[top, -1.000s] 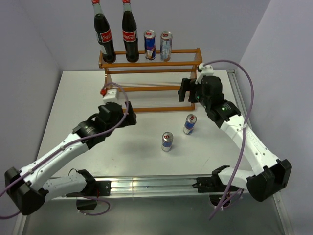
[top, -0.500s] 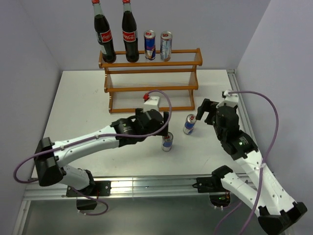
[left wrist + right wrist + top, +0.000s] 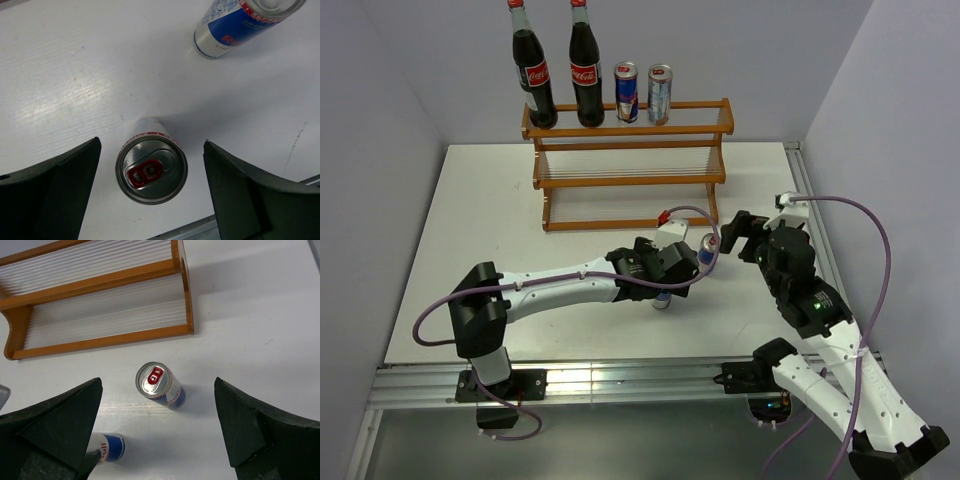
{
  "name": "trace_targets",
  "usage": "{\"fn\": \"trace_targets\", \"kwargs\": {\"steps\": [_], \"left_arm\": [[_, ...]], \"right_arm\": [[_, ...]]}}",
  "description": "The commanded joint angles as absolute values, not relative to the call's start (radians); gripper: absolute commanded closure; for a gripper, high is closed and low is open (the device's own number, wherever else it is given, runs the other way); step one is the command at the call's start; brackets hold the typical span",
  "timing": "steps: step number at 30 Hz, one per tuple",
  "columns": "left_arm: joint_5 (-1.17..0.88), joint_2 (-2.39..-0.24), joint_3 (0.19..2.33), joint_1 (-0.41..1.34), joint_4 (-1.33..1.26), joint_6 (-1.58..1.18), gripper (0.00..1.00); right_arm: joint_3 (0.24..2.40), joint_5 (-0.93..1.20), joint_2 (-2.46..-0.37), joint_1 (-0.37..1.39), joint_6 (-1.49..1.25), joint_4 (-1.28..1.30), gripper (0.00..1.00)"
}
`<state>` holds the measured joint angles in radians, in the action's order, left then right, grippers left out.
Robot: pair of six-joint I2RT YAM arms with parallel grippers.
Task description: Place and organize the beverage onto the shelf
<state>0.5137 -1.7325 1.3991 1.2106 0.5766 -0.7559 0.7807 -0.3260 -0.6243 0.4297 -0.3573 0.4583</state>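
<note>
One can (image 3: 151,172) between spread left hand's (image 3: 151,141) fingers (image 3: 50,195), another can (image 3: 159,385) before spread right hand (image 3: 158,381)

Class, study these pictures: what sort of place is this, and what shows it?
Probably a robotics lab test bench, not a shop: two robot arms fixed at a white table, bare walls close around it, and a small wooden shelf with bottles and cans.

A white table (image 3: 480,220) is seen, enclosed at the back and both sides by plain pale grey walls (image 3: 410,60). Its near edge is bordered by a silver metal rail (image 3: 620,378), and a thin dark scratch (image 3: 295,142) is marked on its surface
</note>
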Motion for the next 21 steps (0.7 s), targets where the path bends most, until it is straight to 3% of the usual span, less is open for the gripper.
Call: {"fn": "trace_targets", "kwargs": {"steps": [1, 5, 6, 8, 11, 12, 15, 21], "left_arm": [[0.557, -1.735, 1.436, 1.223, 0.609, -0.788, 0.11], [0.563, -1.738, 1.424, 1.226, 0.618, -0.796, 0.28], [0.560, -1.736, 1.422, 1.226, 0.620, -0.799, 0.41], [0.555, -1.729, 1.414, 1.226, 0.617, -0.802, 0.50], [0.548, -1.711, 1.405, 1.226, 0.615, -0.799, 0.71], [0.549, -1.703, 1.404, 1.226, 0.620, -0.796, 0.82], [0.583, -1.654, 1.399, 1.226, 0.646, -0.790, 1.00], [0.480, -1.451, 1.310, 1.152, 0.597, -0.717, 1.00]], "right_arm": [[0.796, -0.302, -0.607, 0.433, -0.350, 0.428, 0.00], [0.795, -0.291, -0.618, 0.433, -0.351, 0.428, 0.00], [0.795, -0.290, -0.620, 0.433, -0.353, 0.428, 0.00], [0.792, -0.287, -0.615, 0.433, -0.353, 0.426, 0.00], [0.784, -0.285, -0.609, 0.433, -0.351, 0.416, 0.00], [0.782, -0.281, -0.607, 0.433, -0.351, 0.410, 0.00], [0.759, -0.210, -0.600, 0.433, -0.345, 0.365, 0.00], [0.660, 0.148, -0.595, 0.433, -0.348, 0.166, 0.00]]}}
